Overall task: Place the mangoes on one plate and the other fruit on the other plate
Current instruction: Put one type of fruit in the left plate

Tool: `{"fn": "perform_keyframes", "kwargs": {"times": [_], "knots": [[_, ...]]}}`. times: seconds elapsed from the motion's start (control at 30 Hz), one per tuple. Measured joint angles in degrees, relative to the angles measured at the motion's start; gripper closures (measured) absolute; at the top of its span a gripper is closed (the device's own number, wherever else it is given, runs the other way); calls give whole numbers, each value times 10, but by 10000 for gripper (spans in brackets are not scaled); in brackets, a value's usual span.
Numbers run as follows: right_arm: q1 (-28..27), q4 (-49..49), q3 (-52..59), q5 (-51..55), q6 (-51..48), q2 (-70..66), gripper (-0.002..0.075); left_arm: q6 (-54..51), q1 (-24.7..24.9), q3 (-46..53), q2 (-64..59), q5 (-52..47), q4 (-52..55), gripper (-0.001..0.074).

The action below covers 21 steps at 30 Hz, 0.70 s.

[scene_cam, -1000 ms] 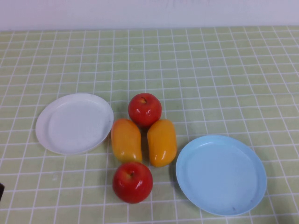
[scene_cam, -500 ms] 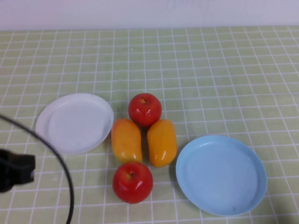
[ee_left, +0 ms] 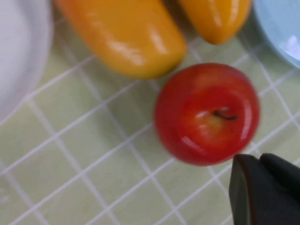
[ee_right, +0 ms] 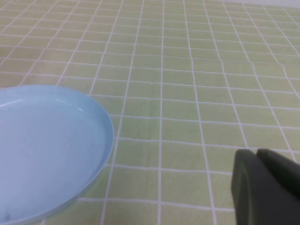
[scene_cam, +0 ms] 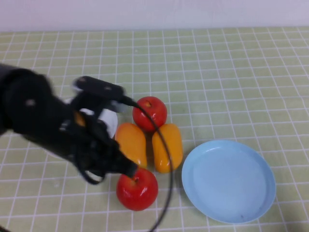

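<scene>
Two orange mangoes point(scene_cam: 131, 142) point(scene_cam: 168, 147) lie side by side at the table's middle. One red apple point(scene_cam: 152, 112) sits just behind them and another apple point(scene_cam: 139, 191) just in front. My left gripper point(scene_cam: 131, 170) is shut and empty, its tip at the near apple's upper left edge; the left wrist view shows that gripper point(ee_left: 260, 158) right beside this apple point(ee_left: 206, 112). The left arm covers most of the white plate point(scene_cam: 107, 121). The light blue plate point(scene_cam: 228, 181) lies empty to the right. My right gripper point(ee_right: 257, 152) is shut, low over the cloth beside the blue plate point(ee_right: 47, 150).
A green checked cloth point(scene_cam: 217, 72) covers the table, with a pale wall along the far edge. A black cable point(scene_cam: 166, 193) loops from the left arm across the mangoes to the front edge.
The left arm has swung in from the lower left, across the white plate, and its shut gripper now reaches the near apple. Fruit and plates have not moved.
</scene>
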State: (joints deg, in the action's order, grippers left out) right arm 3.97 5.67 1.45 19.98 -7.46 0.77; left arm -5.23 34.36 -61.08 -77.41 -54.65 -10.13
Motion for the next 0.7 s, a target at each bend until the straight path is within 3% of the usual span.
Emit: {"fn": "perform_keyframes", "kwargs": {"times": [0.17, 0.27, 0.37, 0.4, 0.53, 0.63, 0.7], "knots": [[0, 0, 0, 0, 0, 0, 741, 23, 77, -45, -44, -20, 26, 733], [0, 0, 0, 0, 0, 0, 741, 13, 100, -62, -56, -42, 36, 684], [0, 0, 0, 0, 0, 0, 741, 5, 105, -69, -67, -68, 40, 513], [0, 0, 0, 0, 0, 0, 741, 4, 105, -70, -72, -72, 47, 414], [0, 0, 0, 0, 0, 0, 741, 4, 105, -70, -86, -60, 72, 142], [0, 0, 0, 0, 0, 0, 741, 11, 105, -72, -97, -39, 84, 72], [0, 0, 0, 0, 0, 0, 741, 12, 105, -72, -105, -23, 85, 67]]}}
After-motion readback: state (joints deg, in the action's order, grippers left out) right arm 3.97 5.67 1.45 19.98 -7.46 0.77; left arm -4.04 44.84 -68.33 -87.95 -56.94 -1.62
